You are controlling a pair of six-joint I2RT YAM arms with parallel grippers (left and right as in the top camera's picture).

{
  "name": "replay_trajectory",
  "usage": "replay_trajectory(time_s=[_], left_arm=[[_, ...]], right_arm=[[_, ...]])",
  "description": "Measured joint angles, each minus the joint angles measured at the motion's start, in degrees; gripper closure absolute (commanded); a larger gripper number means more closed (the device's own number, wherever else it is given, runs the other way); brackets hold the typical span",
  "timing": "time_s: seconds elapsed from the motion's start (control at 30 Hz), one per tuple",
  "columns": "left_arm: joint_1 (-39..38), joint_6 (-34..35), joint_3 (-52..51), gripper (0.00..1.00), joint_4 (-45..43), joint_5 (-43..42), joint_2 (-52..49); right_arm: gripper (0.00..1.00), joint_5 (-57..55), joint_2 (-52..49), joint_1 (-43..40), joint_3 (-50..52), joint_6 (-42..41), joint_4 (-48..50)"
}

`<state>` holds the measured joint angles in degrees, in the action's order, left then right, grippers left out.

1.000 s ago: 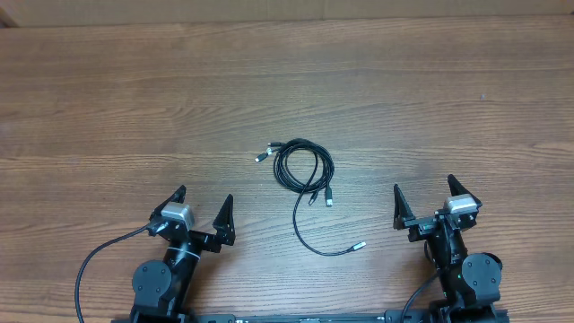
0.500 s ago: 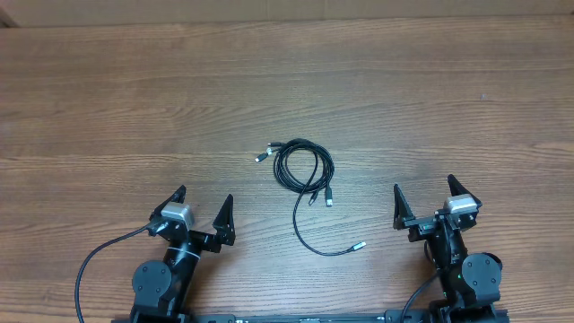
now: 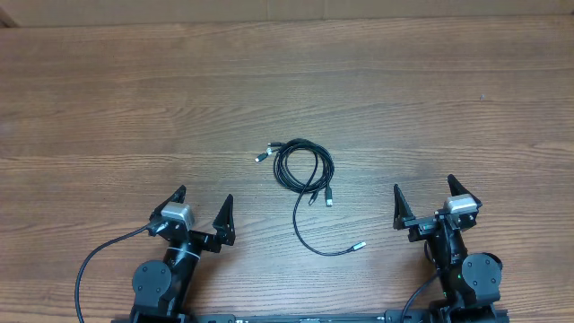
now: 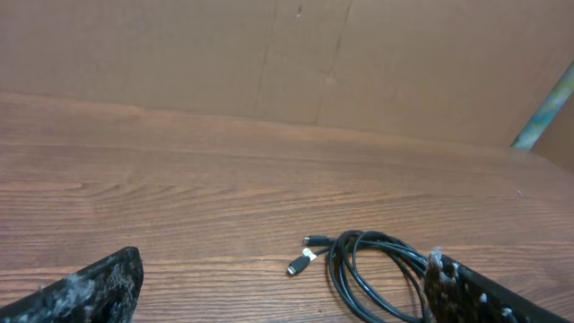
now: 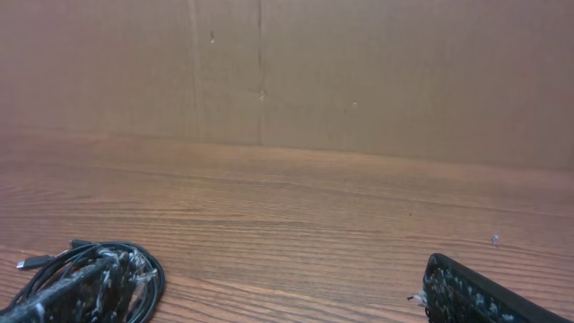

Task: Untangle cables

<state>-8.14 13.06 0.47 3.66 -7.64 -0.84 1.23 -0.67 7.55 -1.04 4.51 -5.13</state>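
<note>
The cables (image 3: pixel 303 166) lie mid-table as one loose black coil. Two plug tips (image 3: pixel 262 154) stick out at its upper left, and a single tail curves toward the front to a silver plug (image 3: pixel 359 245). My left gripper (image 3: pixel 204 197) stands open at the front left, short of the coil, with nothing between its fingers. My right gripper (image 3: pixel 423 186) stands open at the front right, also apart from the coil. In the left wrist view the cables (image 4: pixel 333 277) lie ahead of the gripper (image 4: pixel 282 287), toward its right finger (image 4: pixel 466 292). In the right wrist view the cables (image 5: pixel 159 277) show partly behind the left finger (image 5: pixel 81 287).
A brown cardboard wall (image 4: pixel 287 54) rises along the table's far edge. Thick black arm wires (image 3: pixel 90 260) loop beside the left arm base at the front edge. Bare wood grain (image 3: pixel 430 99) surrounds the coil.
</note>
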Motion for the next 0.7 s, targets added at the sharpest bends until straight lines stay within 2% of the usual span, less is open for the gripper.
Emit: replay_trajectory(time_s=[0.7], left_arm=[[0.0, 0.0, 0.0, 0.01, 0.1, 0.9, 0.0]], right_arm=[[0.0, 0.0, 0.0, 0.0, 0.0, 0.0, 0.0]])
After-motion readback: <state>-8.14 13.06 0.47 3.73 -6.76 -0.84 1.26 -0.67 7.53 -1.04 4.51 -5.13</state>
